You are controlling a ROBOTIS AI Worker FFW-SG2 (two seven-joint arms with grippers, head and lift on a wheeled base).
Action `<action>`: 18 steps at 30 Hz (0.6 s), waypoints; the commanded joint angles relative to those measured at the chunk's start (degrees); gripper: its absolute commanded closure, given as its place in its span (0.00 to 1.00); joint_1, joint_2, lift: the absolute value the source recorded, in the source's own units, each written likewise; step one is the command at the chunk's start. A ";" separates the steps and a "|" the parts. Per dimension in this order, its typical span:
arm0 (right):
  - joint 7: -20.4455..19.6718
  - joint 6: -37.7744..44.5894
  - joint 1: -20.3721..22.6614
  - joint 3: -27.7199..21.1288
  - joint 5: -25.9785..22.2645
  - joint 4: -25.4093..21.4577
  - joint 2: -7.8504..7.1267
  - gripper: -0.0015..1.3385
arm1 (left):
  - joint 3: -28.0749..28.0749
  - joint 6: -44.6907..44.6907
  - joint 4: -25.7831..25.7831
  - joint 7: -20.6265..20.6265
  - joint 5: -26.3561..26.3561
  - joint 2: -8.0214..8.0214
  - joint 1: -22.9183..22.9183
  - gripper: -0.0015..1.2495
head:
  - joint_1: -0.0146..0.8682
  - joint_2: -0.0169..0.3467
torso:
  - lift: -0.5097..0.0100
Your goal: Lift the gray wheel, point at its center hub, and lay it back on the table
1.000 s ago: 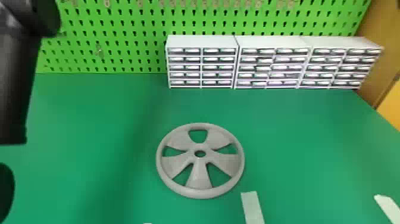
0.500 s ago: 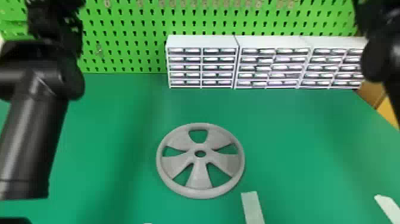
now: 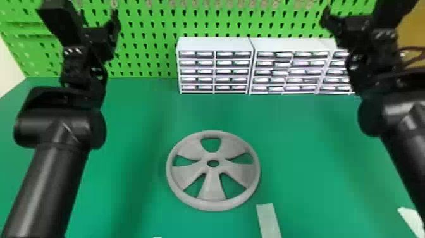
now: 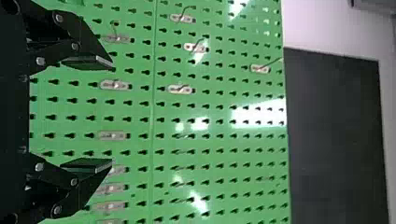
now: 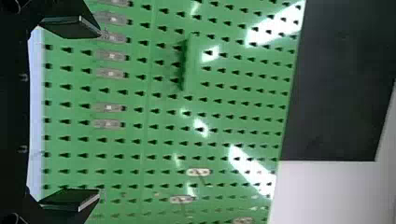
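The gray wheel lies flat on the green table, its center hub facing up. My left gripper is raised in front of the pegboard, beyond the wheel and to its left. In the left wrist view my left gripper is open, with nothing between its pads. On the other side, my right gripper is up at the back right, above the drawer units. The right wrist view has my right gripper open and holding nothing.
White drawer units stand along the table's back edge before the green pegboard. A pale strip lies on the table near the wheel's front right, and another pale piece is at the right.
Both arms have swung into the head view, the left one inward from the left edge and the right one from the upper right. The wheel has not moved.
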 commanded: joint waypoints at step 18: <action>0.44 0.45 12.99 1.86 2.11 0.41 3.57 0.08 | 4.84 -3.74 1.88 -6.19 -3.67 -7.17 12.83 0.41 | 0.80 0.18 | 0.80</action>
